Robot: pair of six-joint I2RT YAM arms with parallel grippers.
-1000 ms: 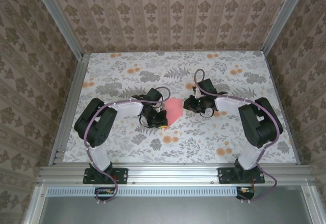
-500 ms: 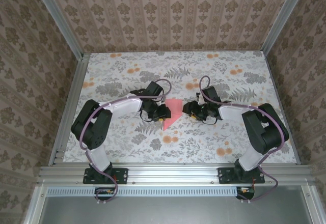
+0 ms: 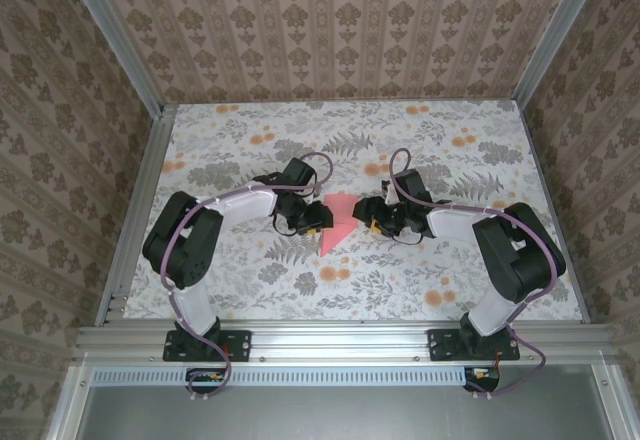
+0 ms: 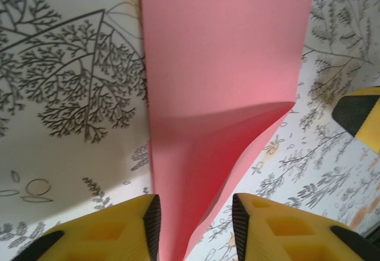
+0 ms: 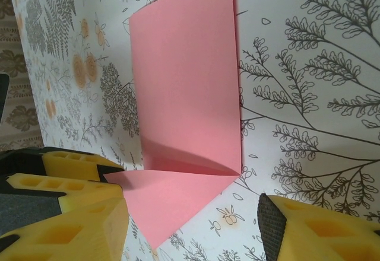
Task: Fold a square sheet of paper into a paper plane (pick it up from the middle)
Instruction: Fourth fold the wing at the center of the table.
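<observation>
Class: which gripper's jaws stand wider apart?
The right gripper: a broad gap separates its yellow fingers, whereas the left gripper has fingers closely flanking the pink paper.

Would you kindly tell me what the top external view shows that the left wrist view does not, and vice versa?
Top external gives the layout: the left end effector and right end effector flank the square sheet of paper near mid-table. Left wrist gives close detail: a diagonal fold with a shadowed, slightly raised edge, and the sheet's narrow end running between the open yellow fingers. Shared: the salmon-pink paper, partly folded, lying on the floral table.
</observation>
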